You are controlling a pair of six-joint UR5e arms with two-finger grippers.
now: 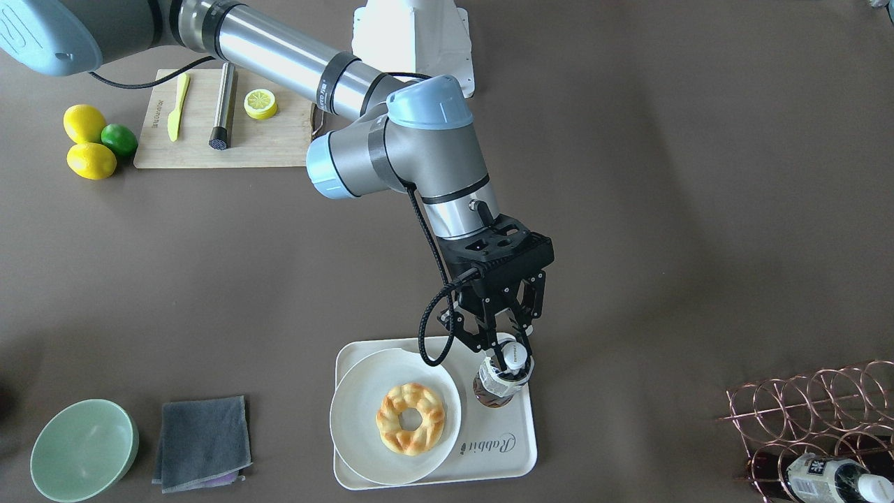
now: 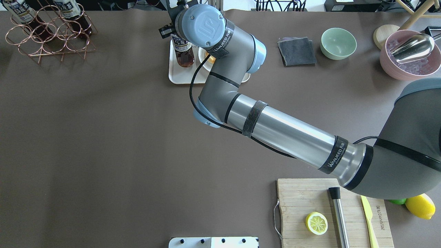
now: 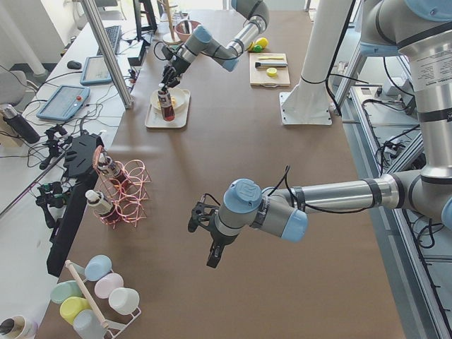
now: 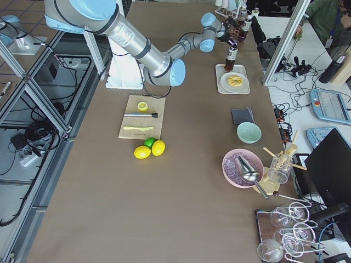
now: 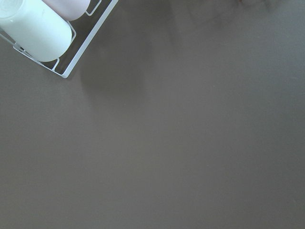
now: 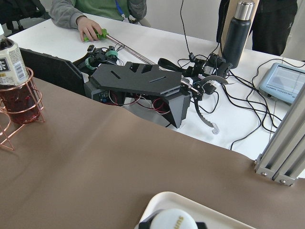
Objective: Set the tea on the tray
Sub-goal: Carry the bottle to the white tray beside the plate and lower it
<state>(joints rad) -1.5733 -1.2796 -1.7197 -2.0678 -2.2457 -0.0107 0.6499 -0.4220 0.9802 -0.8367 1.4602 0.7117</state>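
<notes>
Gripping the small clear bottle of brown tea (image 1: 494, 391) by its top, the right gripper (image 1: 511, 355) should seat it upright on the cream rectangular tray (image 1: 506, 447) before releasing.

Brown table (image 1: 628, 209) carries tray (image 1: 518, 455), cutting board (image 1: 279, 143), lemons (image 1: 84, 124), lime (image 1: 119, 139), green bowl (image 1: 84, 450), grey cloth (image 1: 202, 440), copper rack (image 1: 814, 419).

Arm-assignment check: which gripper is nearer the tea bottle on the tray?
Right. The right gripper clamps the small clear plastic tea bottle at its cap; the left gripper hangs far off over the table.
</notes>
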